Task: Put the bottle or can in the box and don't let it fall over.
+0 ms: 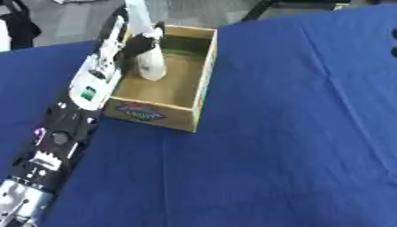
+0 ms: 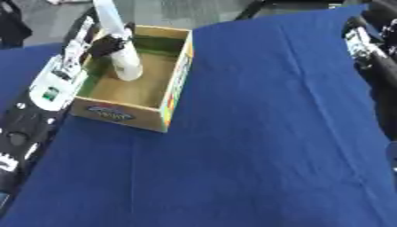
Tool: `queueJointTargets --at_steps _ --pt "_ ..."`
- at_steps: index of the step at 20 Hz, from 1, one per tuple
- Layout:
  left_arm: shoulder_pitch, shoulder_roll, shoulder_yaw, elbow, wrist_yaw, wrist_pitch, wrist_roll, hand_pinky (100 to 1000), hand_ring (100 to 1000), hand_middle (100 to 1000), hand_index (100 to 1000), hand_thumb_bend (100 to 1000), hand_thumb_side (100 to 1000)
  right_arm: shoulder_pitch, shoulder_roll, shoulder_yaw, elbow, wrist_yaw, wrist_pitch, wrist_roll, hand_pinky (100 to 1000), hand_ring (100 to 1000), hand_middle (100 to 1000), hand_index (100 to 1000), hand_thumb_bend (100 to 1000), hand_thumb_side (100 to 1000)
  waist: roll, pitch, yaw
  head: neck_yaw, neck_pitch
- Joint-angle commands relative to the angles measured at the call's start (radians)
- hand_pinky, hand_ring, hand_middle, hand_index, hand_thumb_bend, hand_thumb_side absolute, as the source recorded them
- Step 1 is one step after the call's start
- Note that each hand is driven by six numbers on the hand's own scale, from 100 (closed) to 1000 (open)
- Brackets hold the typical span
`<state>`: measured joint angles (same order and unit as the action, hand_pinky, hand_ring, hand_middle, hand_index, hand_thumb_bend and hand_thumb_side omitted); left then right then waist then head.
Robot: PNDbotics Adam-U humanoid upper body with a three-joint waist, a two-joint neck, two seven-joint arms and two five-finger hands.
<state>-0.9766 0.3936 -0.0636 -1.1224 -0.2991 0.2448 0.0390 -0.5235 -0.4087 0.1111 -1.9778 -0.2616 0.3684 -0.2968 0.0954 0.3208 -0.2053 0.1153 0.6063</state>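
A tall white bottle (image 1: 152,66) stands upright inside the open wooden box (image 1: 203,82), near its far left corner, with its base on the box floor. My left arm reaches in from the lower left along the box's left side. My left hand (image 1: 142,43) has its dark fingers spread open around the middle of the bottle. The bottle's neck rises above the hand and out past the box rim. Of my right side the arm (image 2: 371,51) and hand show, along the right edge of the right eye view.
The box sits on a blue cloth-covered table (image 1: 294,133), which stretches wide to the right and front. A colourful label (image 1: 139,111) marks the box's near wall. Grey floor and dark objects lie beyond the table's far edge.
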Motion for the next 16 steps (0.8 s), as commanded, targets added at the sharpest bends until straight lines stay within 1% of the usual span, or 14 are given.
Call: queueJointTargets --at_steps 1,5,10,11,12,14,15,16 --pt "0.017 0.050 0.010 -0.104 0.009 0.030 -0.023 1000 1000 1000 966 308 440 -0.001 -0.030 -0.013 -0.022 -0.005 0.000 -0.008 1000 983 1000 1000 100 475 -0.009 -0.038 0.008 -0.014 0.009" --pt "0.092 0.075 0.006 -0.219 0.036 0.049 -0.048 1000 1000 1000 961 278 423 0.011 -0.038 -0.018 -0.022 -0.005 0.001 -0.014 1000 983 1000 1000 100 473 -0.010 -0.047 0.024 -0.025 0.016" --pt "0.209 0.098 0.010 -0.404 0.114 0.074 -0.060 1000 1000 1000 958 162 437 0.032 -0.049 -0.027 -0.022 -0.004 0.001 -0.026 1000 983 1000 1000 100 473 -0.014 -0.057 0.057 -0.050 0.027" --pt "0.232 0.103 0.014 -0.444 0.129 0.079 -0.054 1000 1000 1000 958 157 437 0.034 -0.050 -0.029 -0.022 -0.004 0.001 -0.029 1000 983 1000 1000 100 472 -0.015 -0.058 0.061 -0.053 0.030" --pt "0.258 0.108 0.022 -0.488 0.144 0.079 -0.044 1000 1000 1000 949 100 459 0.037 -0.052 -0.031 -0.022 -0.004 0.000 -0.031 1000 983 1000 1000 100 470 -0.015 -0.060 0.065 -0.057 0.033" --pt "0.320 0.120 0.044 -0.590 0.186 0.076 -0.019 1000 1000 1000 940 100 496 0.042 -0.056 -0.035 -0.022 -0.004 0.000 -0.035 1000 984 1000 1000 100 467 -0.017 -0.064 0.073 -0.067 0.035" --pt "0.348 0.125 0.053 -0.635 0.209 0.078 -0.006 1000 1000 1000 939 100 501 0.045 -0.058 -0.036 -0.022 -0.004 0.000 -0.037 1000 984 1000 1000 100 471 -0.017 -0.065 0.076 -0.070 0.036" --pt "0.375 0.127 0.063 -0.677 0.237 0.076 0.008 1000 1000 1000 931 100 558 0.048 -0.059 -0.037 -0.022 -0.003 0.000 -0.039 1000 983 1000 1000 100 472 -0.017 -0.066 0.080 -0.073 0.038"
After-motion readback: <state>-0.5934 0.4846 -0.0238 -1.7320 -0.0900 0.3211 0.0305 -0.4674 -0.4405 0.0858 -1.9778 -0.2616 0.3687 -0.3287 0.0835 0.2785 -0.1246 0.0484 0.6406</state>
